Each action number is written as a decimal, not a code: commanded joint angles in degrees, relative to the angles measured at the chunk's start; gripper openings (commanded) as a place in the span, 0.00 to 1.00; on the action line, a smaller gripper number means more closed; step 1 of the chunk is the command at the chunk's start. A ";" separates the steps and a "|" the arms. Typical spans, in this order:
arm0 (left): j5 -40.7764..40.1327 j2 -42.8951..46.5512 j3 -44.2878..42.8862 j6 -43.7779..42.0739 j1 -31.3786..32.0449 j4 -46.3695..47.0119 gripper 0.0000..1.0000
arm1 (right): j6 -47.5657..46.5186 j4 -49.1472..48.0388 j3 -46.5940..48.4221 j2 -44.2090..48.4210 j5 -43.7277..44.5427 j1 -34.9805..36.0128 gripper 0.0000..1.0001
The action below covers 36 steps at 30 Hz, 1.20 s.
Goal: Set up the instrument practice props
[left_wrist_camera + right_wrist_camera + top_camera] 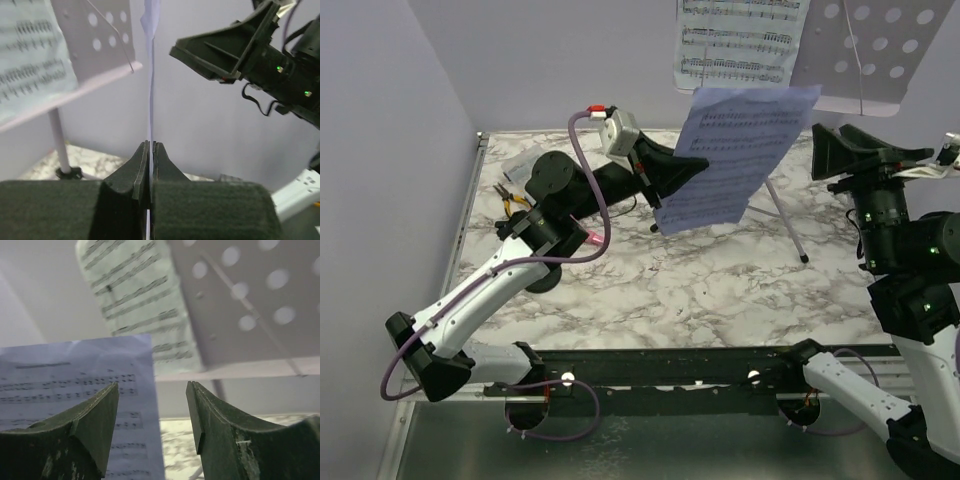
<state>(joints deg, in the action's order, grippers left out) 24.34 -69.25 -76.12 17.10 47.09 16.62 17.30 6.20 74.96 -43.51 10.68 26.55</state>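
The thin printed paper sheet [735, 150] looks matt. The lavender perforated music-stand desk [865, 50] is smooth and matt — its thin silver tripod leg [787, 225] gleams like metal. The white-grey marble-patterned tabletop [720, 290] looks smooth, faintly glossy.

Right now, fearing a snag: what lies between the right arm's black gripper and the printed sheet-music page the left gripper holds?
Nothing: left wrist view shows a bare gap between printed sheet-music page and black right gripper.

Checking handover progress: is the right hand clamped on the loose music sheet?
No: in the right wrist view the right hand is open, its fingers well apart, and the loose music sheet hangs beyond them.
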 commanded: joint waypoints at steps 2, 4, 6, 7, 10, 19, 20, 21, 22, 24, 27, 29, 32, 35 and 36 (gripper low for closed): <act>4.84 -7.70 -11.78 -8.01 -2.22 -0.39 0.00 | -23.90 -1.99 7.14 -7.53 19.77 0.04 0.64; 4.76 -10.94 -16.93 -8.85 -2.24 -1.73 0.00 | -28.96 -3.56 10.63 -11.77 23.12 0.09 0.64; 5.34 -13.86 -21.17 -9.11 -2.34 -2.46 0.00 | -32.85 -3.21 14.89 -15.94 25.14 0.04 0.66; 5.80 -15.11 -23.25 -9.11 -2.35 -2.75 0.00 | -33.82 -2.29 17.63 -17.66 25.46 0.08 0.66; 6.10 -19.13 -29.17 -9.10 -2.35 -4.03 0.00 | -37.75 -5.44 19.52 -20.30 26.40 0.08 0.66; -0.38 -26.58 -41.21 -13.54 -2.68 -6.40 0.00 | -49.01 -15.36 21.39 -25.90 26.21 -0.09 0.62; -0.59 -27.24 -42.12 -13.51 -2.64 -6.47 0.00 | -49.99 -15.60 21.97 -26.50 26.45 -0.13 0.62; -0.71 -27.83 -43.16 -13.47 -2.85 -6.54 0.00 | -50.91 -16.21 22.30 -26.83 26.74 -0.22 0.62; -1.04 -28.38 -43.88 -13.45 -2.96 -6.66 0.00 | -51.82 -16.86 22.35 -27.20 27.06 -0.33 0.62; -2.37 -29.13 -44.97 -13.41 -3.11 -6.69 0.00 | -53.11 -18.05 22.39 -27.50 27.36 -0.80 0.62; -5.95 -29.94 -45.91 -12.73 -3.37 -6.67 0.00 | -53.60 -18.36 22.52 -28.33 26.93 -2.36 0.62; -8.75 -30.16 -46.00 -12.35 -3.62 -6.66 0.00 | -53.16 -17.26 22.97 -29.03 26.58 -3.20 0.62; -11.48 -30.30 -46.39 -10.52 -4.63 -6.68 0.00 | -53.18 -16.68 23.39 -30.15 26.36 -4.42 0.62; -12.22 -30.30 -46.46 -9.34 -5.94 -6.67 0.00 | -51.82 -14.76 23.86 -30.74 24.92 -6.15 0.62; -12.53 -30.23 -46.38 -9.19 -6.24 -6.67 0.00 | -51.30 -14.24 23.81 -30.88 24.65 -6.75 0.62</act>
<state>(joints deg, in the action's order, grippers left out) 16.14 -99.15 -120.53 6.11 42.46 10.28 -34.54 -9.50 97.06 -73.52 36.10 21.74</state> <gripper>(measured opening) 0.018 0.621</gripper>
